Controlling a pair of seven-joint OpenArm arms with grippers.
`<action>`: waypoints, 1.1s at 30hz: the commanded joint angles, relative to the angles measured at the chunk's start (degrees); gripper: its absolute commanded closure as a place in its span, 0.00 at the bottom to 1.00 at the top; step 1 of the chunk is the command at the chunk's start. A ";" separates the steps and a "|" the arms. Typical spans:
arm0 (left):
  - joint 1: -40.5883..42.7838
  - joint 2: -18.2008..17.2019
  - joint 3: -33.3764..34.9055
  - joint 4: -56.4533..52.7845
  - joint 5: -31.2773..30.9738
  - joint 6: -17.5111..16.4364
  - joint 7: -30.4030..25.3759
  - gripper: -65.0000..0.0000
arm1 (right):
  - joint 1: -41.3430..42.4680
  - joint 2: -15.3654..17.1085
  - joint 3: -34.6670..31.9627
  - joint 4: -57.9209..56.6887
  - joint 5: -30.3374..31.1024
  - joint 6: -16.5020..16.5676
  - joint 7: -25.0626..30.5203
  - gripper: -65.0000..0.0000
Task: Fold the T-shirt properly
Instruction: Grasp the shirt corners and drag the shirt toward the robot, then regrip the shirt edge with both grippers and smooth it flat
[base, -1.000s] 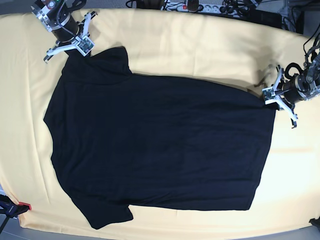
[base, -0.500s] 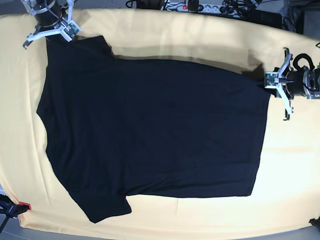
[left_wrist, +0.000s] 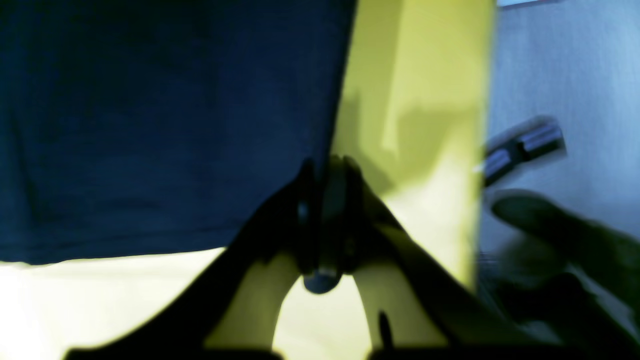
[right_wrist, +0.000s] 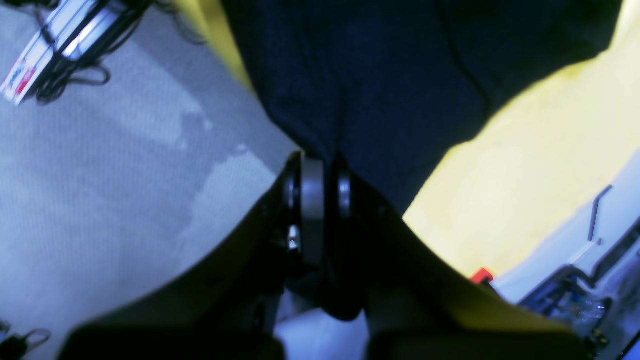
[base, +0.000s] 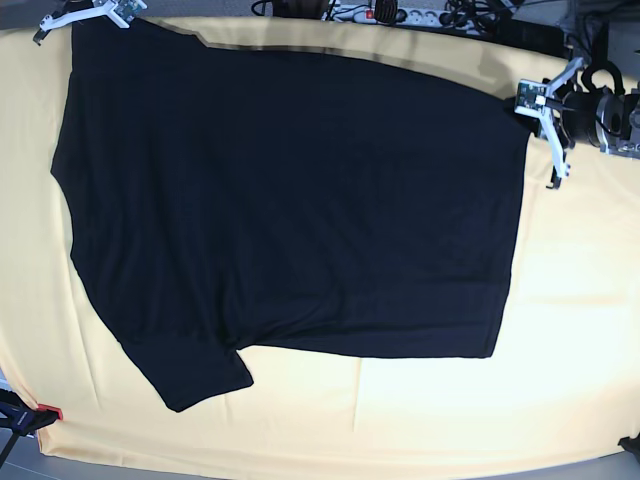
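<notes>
Both grippers' fingers (right_wrist: 312, 200) apparently pinch the black T-shirt (base: 290, 190).

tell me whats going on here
A two-armed robot is handling a black T-shirt over a yellow cloth. The left gripper pinches the hem corner, the right gripper a corner at the shoulder end. Both are shut on the fabric at the table's far edge. No fold is made yet.

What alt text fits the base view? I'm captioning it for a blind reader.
A black T-shirt is held up over a pale yellow cloth, plain side up. The left claw pinches its far hem corner, and the right claw pinches its far shoulder.
</notes>
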 joint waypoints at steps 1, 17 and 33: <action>0.87 -1.84 -0.52 2.05 -2.12 -0.12 2.43 1.00 | -1.51 0.35 0.31 0.70 -0.70 -0.04 -0.48 1.00; 5.31 -0.66 -0.52 8.11 5.53 6.64 10.67 1.00 | 4.76 2.47 0.33 0.70 -5.62 -2.95 5.44 1.00; -6.19 14.12 -0.52 0.07 17.55 31.78 6.84 1.00 | 33.42 7.65 0.31 -6.05 13.42 3.98 18.10 1.00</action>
